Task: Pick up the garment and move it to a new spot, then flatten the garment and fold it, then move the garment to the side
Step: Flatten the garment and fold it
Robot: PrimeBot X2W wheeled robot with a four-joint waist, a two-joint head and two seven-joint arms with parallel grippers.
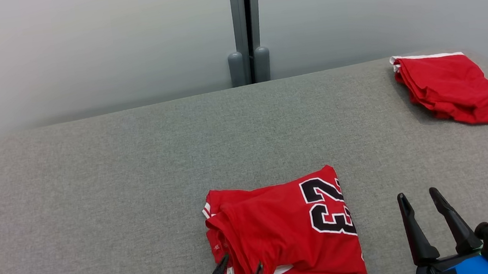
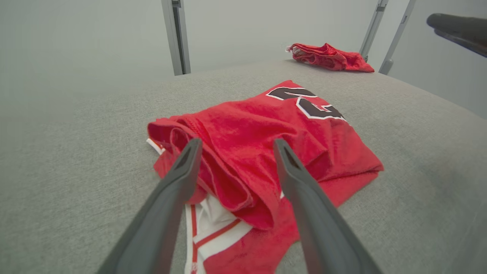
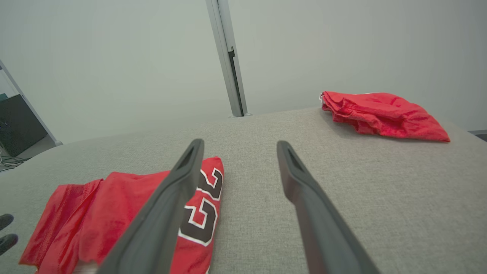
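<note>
On the grey fabric desk [image 1: 93, 197], left hand [image 1: 243, 262] and right hand [image 1: 417, 193] gape empty by the folded red jersey [image 1: 283, 230], seemingly due for gripping and moving aside.

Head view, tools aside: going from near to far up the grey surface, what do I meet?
First the red jersey numbered 23 → folded red garment at the far right corner → pair of grey posts beyond the far edge.
</note>
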